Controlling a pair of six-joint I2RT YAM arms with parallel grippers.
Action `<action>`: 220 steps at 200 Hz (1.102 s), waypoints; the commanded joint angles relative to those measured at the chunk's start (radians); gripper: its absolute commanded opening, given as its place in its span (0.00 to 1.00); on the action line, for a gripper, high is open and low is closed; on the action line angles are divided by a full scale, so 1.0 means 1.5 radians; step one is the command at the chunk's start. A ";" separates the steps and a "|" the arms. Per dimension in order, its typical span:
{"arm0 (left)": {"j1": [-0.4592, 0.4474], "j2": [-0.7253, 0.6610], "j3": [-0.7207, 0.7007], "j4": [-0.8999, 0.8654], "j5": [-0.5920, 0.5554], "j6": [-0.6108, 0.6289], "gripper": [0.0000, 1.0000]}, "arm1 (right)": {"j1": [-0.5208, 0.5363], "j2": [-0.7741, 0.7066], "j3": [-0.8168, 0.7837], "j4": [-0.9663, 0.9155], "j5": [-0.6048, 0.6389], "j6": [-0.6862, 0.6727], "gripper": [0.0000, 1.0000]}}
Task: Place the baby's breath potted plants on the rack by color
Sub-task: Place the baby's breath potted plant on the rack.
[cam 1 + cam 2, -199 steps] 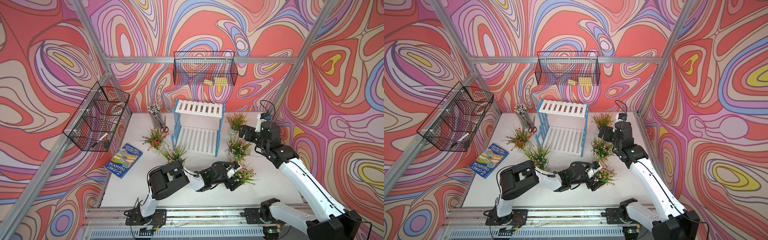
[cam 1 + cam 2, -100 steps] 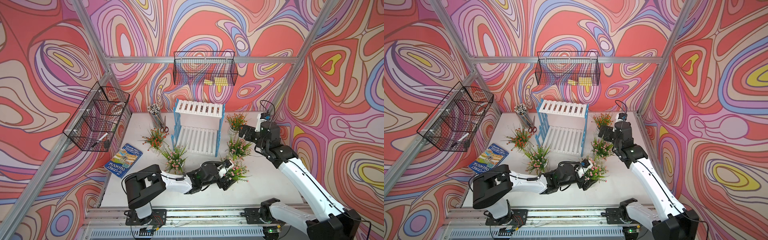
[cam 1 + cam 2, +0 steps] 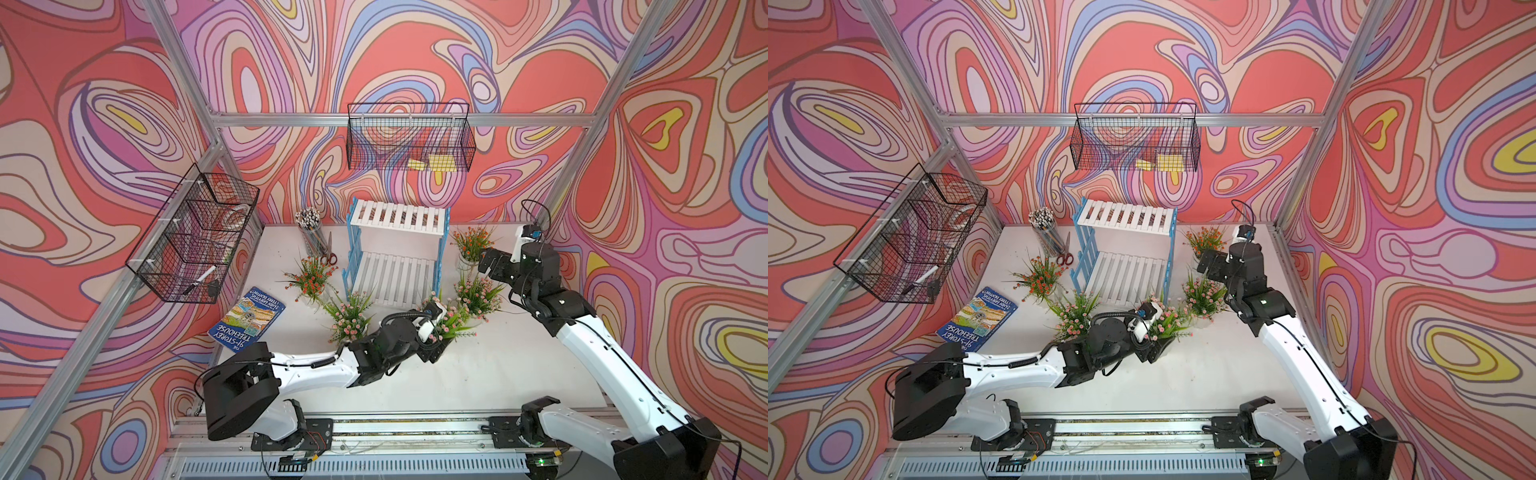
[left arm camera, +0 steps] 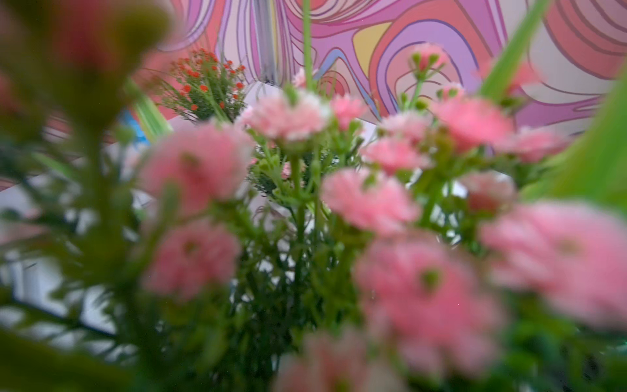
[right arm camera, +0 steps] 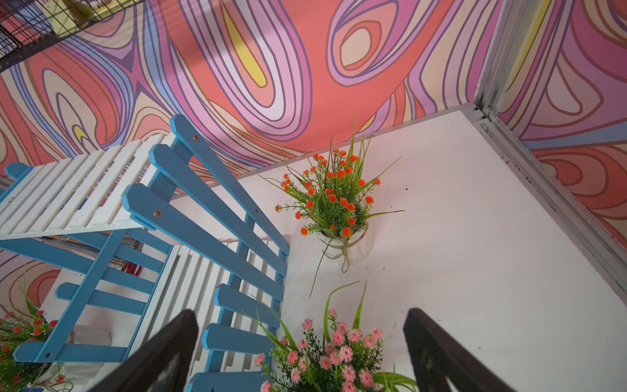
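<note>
Five baby's breath potted plants show in both top views. One pink-flowered plant (image 3: 451, 322) sits in my left gripper (image 3: 438, 347), shut on its hidden pot, just in front of the rack (image 3: 399, 249). Its blurred pink blooms (image 4: 369, 203) fill the left wrist view and hide the jaws. Another pink plant (image 3: 349, 316) and an orange one (image 3: 311, 278) stand left of the rack. Right of the rack stand a third pink plant (image 3: 478, 293) and an orange one (image 3: 471, 243). My right gripper (image 5: 302, 325) hangs open above that pink plant (image 5: 334, 353), with the orange one (image 5: 334, 200) beyond.
A cup of pencils (image 3: 309, 232) and red-handled scissors (image 3: 328, 257) lie at the back left. A blue book (image 3: 249, 316) lies near the left wall. Black wire baskets hang on the left wall (image 3: 195, 241) and the back wall (image 3: 409, 141).
My left arm has swung its shoulder left and carried the pink plant leftward and nearer the rack's front. The right arm has stayed where it was.
</note>
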State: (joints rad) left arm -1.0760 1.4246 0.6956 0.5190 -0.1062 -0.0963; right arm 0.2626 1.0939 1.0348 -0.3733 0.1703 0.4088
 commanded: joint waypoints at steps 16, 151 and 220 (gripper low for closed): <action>0.053 -0.047 -0.009 0.009 -0.041 0.016 0.60 | -0.003 -0.003 -0.002 0.014 0.017 -0.008 0.98; 0.219 0.130 0.162 0.067 -0.122 0.024 0.59 | -0.005 0.018 -0.010 0.029 0.028 -0.026 0.98; 0.228 0.288 0.257 0.155 -0.230 0.026 0.60 | -0.004 0.031 -0.019 0.043 0.024 -0.033 0.98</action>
State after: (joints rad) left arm -0.7460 1.8294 1.0416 0.6022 -0.3531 -0.0673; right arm 0.2623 1.1316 1.0241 -0.3283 0.1978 0.3759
